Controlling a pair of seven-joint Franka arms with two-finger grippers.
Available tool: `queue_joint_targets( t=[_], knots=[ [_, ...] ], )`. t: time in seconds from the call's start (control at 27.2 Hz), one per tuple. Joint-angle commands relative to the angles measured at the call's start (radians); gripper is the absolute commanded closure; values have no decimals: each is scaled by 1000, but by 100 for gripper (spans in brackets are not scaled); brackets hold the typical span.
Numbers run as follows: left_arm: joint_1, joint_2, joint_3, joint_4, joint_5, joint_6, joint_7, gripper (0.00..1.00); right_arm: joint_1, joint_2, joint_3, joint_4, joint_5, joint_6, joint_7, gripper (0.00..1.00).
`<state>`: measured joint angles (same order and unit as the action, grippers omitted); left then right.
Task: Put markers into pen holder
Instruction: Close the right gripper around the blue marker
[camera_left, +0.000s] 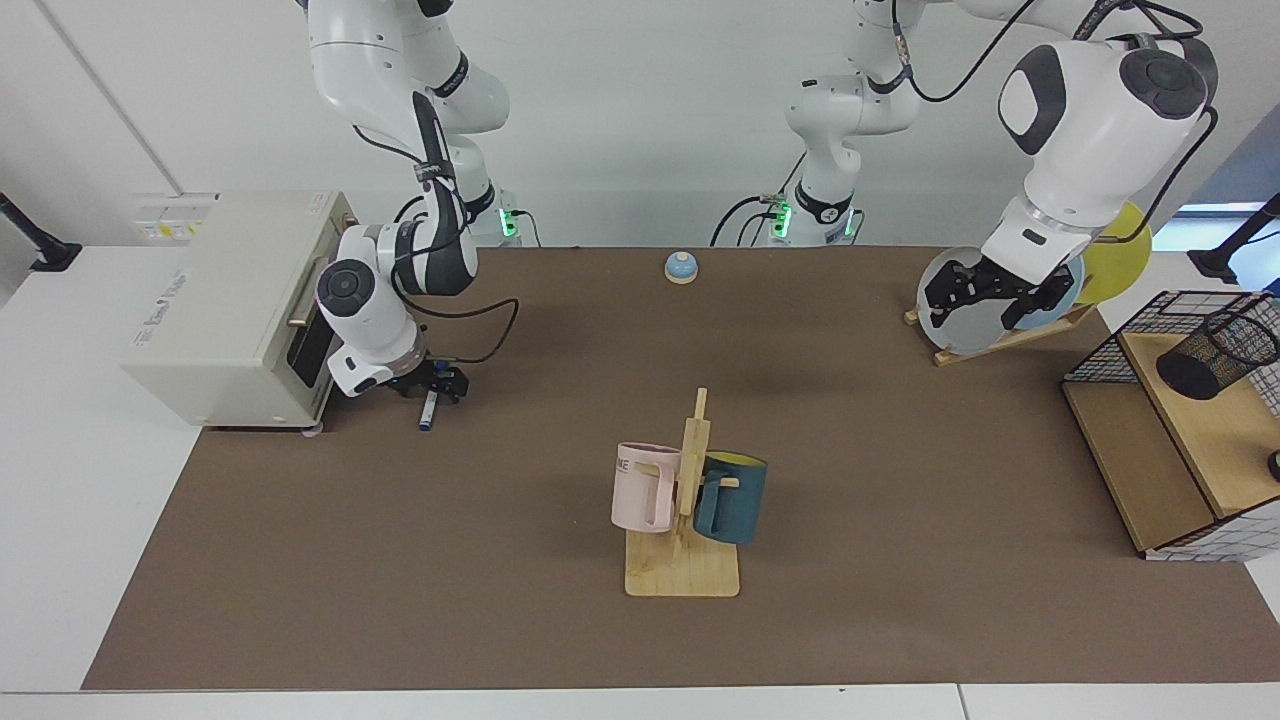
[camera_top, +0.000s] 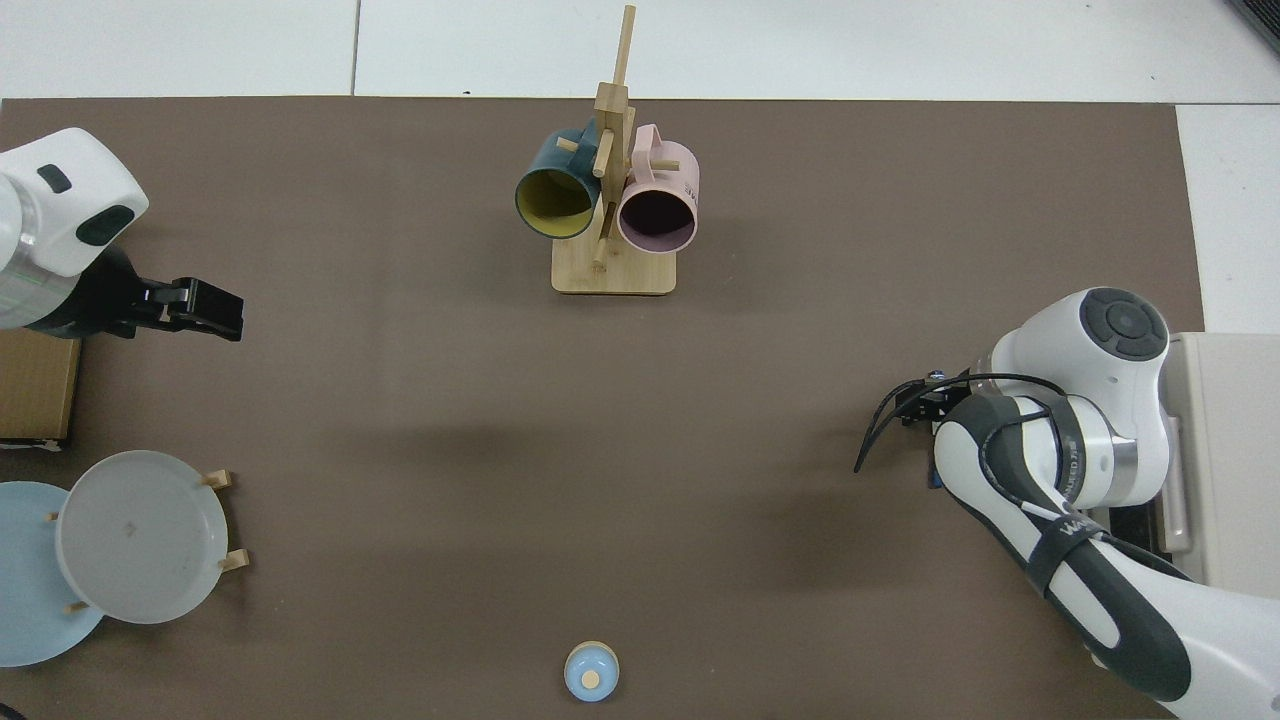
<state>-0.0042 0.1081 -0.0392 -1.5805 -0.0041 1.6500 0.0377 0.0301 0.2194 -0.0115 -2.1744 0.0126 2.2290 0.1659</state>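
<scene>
One marker (camera_left: 428, 411), white with a blue label and dark blue ends, lies flat on the brown mat beside the white appliance. My right gripper (camera_left: 434, 386) sits low over its far end, fingers open and straddling the barrel. In the top view the right arm (camera_top: 1050, 450) hides nearly all of the marker. The pen holder (camera_left: 1215, 355), a black mesh cup, leans tilted on the wooden shelf inside the wire basket at the right edge. My left gripper (camera_left: 990, 295) waits open in the air in front of the plate rack, well short of the holder; in the top view the left gripper (camera_top: 205, 308) is at the far left.
A wooden mug rack (camera_left: 683, 575) holds a pink mug (camera_left: 643, 487) and a teal mug (camera_left: 733, 497) mid-table. A blue bell (camera_left: 681, 267) sits at the back. The white appliance (camera_left: 225, 300) stands by the right arm. Plates (camera_left: 965, 310) lean in a rack by the wire basket (camera_left: 1100, 350).
</scene>
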Motion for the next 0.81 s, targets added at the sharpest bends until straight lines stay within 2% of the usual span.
queue_joint_targets(
  t=[0.0, 0.07, 0.11, 0.37, 0.59, 0.66, 0.77],
  knots=[
    [9, -5, -2, 4, -14, -15, 4, 0, -15, 9, 7, -10, 10, 40, -16, 71],
    [9, -4, -2, 4, -14, -15, 4, 0, -15, 9, 7, -10, 10, 37, -14, 98],
    [9, -4, -2, 4, -14, -16, 4, 0, -15, 9, 7, -10, 10, 32, -11, 100],
    [7, -5, -2, 4, -14, -16, 4, 0, -16, 9, 8, -5, 12, 20, 15, 100],
    [9, -4, -2, 4, -14, -15, 4, 0, 1, 5, 11, 22, 26, -84, 254, 100],
    [9, -4, -2, 4, -14, -15, 4, 0, 25, 0, 12, 42, 82, -135, 348, 100],
    [7, -5, -2, 4, -14, -15, 4, 0, 56, -9, 10, 79, 209, -198, 450, 100]
  ],
)
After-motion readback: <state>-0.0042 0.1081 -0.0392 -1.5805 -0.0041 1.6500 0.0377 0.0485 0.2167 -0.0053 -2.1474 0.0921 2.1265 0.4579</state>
